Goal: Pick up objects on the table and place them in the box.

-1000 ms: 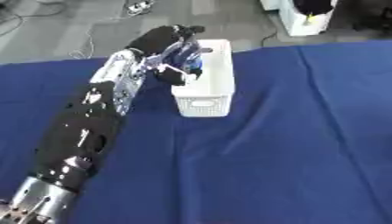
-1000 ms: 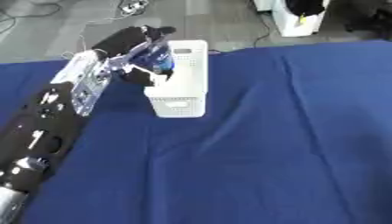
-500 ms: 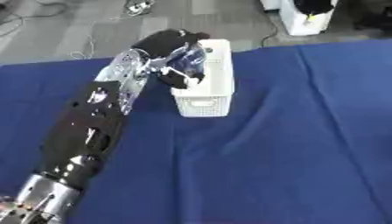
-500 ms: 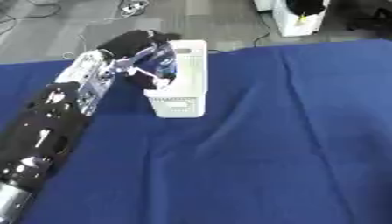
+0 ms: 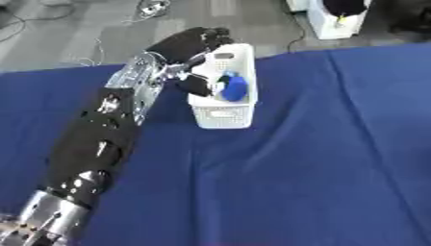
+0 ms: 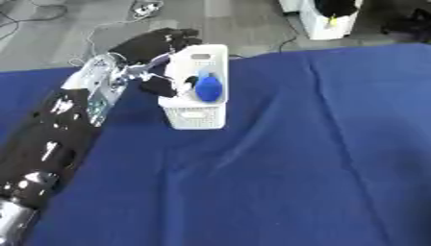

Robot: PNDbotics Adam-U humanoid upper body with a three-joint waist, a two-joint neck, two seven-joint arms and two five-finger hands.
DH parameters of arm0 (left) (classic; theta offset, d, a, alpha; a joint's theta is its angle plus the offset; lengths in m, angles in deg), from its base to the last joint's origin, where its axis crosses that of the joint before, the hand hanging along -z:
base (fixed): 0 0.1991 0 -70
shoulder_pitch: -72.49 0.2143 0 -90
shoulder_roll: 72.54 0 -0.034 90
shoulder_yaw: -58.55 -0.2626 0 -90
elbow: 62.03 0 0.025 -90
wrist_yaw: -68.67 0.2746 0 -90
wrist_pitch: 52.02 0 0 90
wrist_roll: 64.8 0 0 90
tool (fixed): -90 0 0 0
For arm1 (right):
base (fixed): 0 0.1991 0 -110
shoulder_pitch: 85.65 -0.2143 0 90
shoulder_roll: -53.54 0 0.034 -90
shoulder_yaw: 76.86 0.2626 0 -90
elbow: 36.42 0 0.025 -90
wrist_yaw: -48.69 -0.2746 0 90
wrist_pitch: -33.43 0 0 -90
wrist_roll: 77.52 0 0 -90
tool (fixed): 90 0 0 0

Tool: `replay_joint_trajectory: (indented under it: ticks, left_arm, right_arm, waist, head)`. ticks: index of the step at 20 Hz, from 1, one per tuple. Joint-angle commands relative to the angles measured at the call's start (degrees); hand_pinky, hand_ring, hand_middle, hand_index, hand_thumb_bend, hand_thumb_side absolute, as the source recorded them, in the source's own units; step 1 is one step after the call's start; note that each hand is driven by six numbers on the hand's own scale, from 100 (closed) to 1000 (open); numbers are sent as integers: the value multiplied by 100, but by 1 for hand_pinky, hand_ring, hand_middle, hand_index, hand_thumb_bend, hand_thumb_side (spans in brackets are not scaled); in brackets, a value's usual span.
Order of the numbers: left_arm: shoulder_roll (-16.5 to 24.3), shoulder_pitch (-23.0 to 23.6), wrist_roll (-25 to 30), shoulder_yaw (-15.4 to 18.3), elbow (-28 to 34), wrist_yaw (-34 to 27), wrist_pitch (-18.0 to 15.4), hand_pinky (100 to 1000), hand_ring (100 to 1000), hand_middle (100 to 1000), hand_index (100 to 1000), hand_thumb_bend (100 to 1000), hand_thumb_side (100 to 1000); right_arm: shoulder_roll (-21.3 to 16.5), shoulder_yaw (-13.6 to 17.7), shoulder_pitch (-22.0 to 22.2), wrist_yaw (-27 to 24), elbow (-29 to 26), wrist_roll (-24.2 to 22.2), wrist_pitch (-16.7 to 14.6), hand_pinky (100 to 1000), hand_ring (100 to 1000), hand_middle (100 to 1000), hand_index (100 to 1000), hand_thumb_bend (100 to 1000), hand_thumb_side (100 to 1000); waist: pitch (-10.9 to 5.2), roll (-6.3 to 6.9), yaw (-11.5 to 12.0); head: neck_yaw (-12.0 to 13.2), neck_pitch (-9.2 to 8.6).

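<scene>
Resting in a white slatted plastic box (image 5: 225, 113), rounded blue object (image 6: 208, 88), left hand (image 5: 192, 44) alongside, fingers relaxed

A deep blue cloth (image 5: 286, 168) covers the table and lies in soft creases. Beyond its far edge runs a grey floor (image 5: 76, 33) crossed by thin cables (image 5: 151, 7). At the upper right stands a white unit (image 5: 336, 21) with something dark on top, perhaps equipment. The light is even.
</scene>
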Motion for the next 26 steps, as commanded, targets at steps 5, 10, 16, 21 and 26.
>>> replay_joint_trajectory:
  ticks: [5, 10, 16, 21, 26]
  left_arm:
    - [176, 5, -492, 172, 348, -646, 71, 853, 931, 965, 940, 113, 634]
    - [577, 332, -800, 168, 459, -2486, 287, 504, 852, 934, 952, 100, 802]
    - [1473, 1009, -639, -296, 1268, -5304, 526, 394, 796, 915, 958, 100, 829]
    - [1990, 2416, -447, -306, 3266, -6965, 847, 355, 762, 895, 959, 100, 825]
    - [1606, 3920, -438, -7, 5285, -7549, 1198, 333, 740, 871, 948, 110, 834]
  right_arm:
    - [-307, 38, -40, -8, -46, -14, -16, 906, 813, 802, 876, 100, 1000]
    - [-376, 141, 147, -68, -36, 61, -102, 905, 812, 802, 876, 100, 1000]
    - [-442, 425, 770, -262, -302, 187, -427, 901, 811, 802, 875, 100, 1000]
    - [140, 927, 1368, -326, -1344, 452, -839, 888, 806, 801, 867, 100, 1000]
    - [1192, 1257, 1739, 288, -2970, 924, -978, 872, 800, 799, 860, 100, 1000]
  waist:
    - [-186, -24, 2]
    - [-310, -55, 109]
    - [-518, -209, 294]
    - [-592, -389, 407]
    - [-571, -517, 534]
  head:
    - [22, -72]
    - [173, -476]
    - [710, -1202]
    - [1272, -1546]
    - [1283, -1652]
